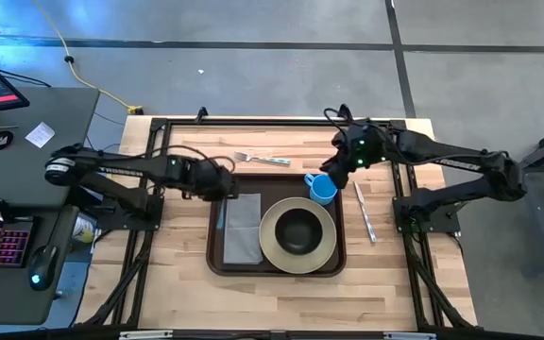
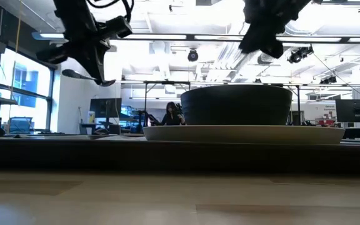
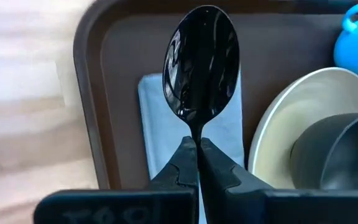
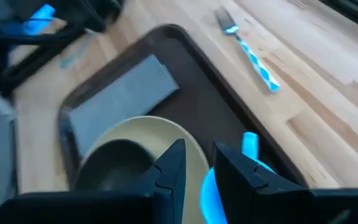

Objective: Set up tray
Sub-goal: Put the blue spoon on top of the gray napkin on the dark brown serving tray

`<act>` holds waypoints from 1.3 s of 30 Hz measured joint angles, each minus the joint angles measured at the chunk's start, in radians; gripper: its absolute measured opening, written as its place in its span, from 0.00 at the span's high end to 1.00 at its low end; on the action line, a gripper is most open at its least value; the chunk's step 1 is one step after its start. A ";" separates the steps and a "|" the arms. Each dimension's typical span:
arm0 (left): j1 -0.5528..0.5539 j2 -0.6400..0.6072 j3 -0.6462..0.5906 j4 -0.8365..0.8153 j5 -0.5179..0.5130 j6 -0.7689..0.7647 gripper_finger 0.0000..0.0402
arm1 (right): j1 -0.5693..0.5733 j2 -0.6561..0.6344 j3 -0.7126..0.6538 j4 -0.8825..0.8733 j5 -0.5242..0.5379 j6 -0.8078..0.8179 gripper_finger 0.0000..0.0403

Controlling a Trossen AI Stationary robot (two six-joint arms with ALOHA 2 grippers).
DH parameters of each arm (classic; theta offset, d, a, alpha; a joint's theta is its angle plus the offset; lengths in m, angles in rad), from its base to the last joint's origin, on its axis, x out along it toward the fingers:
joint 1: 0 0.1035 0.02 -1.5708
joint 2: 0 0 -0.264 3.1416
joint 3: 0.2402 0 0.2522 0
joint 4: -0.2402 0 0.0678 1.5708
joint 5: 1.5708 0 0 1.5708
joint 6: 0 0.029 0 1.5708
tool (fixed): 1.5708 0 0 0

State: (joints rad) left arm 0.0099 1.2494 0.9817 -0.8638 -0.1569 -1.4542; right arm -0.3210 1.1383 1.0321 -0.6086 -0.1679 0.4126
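The dark brown tray (image 1: 217, 247) lies mid-table and bears a flat grey napkin (image 1: 243, 227) and a beige plate (image 1: 270, 247) with a dark bowl (image 1: 297, 229) on it. My left gripper (image 1: 222, 185) hangs over the tray's far left corner, shut on a shiny dark spoon (image 3: 201, 62). The spoon also shows in the low view (image 2: 86, 76), raised above the tray. My right gripper (image 1: 334, 178) is over the tray's far right corner, part open above a blue cup (image 1: 322, 190). My left gripper pinches the spoon's handle (image 3: 197, 134) just behind its bowl, between the two fingertips. The fingers slant down from the table's left side and cross the handle. The spoon's bowl sticks out past the fingertips, clear of the tray and above the napkin. My right gripper has nothing between its two fingers, coming down at a slant from the table's far right. The cup's handle (image 4: 250, 144) sticks out.
A fork with a blue-and-white handle (image 1: 263, 159) lies on the wood beyond the tray's far edge. A knife (image 1: 364, 212) lies on the wood to the right of the tray. Bare wood lies along the table's near edge.
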 joint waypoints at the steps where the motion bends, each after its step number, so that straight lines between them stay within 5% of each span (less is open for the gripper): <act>1: -0.022 0.005 0.000 -0.001 -0.009 -0.039 0.92 | 0.000 -0.017 0.000 0.000 -0.005 -0.002 0.82; 11: -0.151 0.145 0.000 0.037 -0.043 -0.273 0.92 | 0.000 -0.189 0.000 -0.009 0.052 -0.105 0.82; 23: -0.148 0.346 0.000 0.178 0.074 -0.282 0.92 | 0.000 -0.285 0.000 -0.154 0.126 -0.127 0.82; 39: -0.147 0.372 0.001 0.316 0.024 -0.305 0.91 | 0.000 -0.294 0.000 -0.188 0.143 -0.161 0.82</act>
State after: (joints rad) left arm -0.1375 1.6215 0.9825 -0.5479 -0.1325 -1.7596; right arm -0.3208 0.8444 1.0321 -0.7967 -0.0250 0.2515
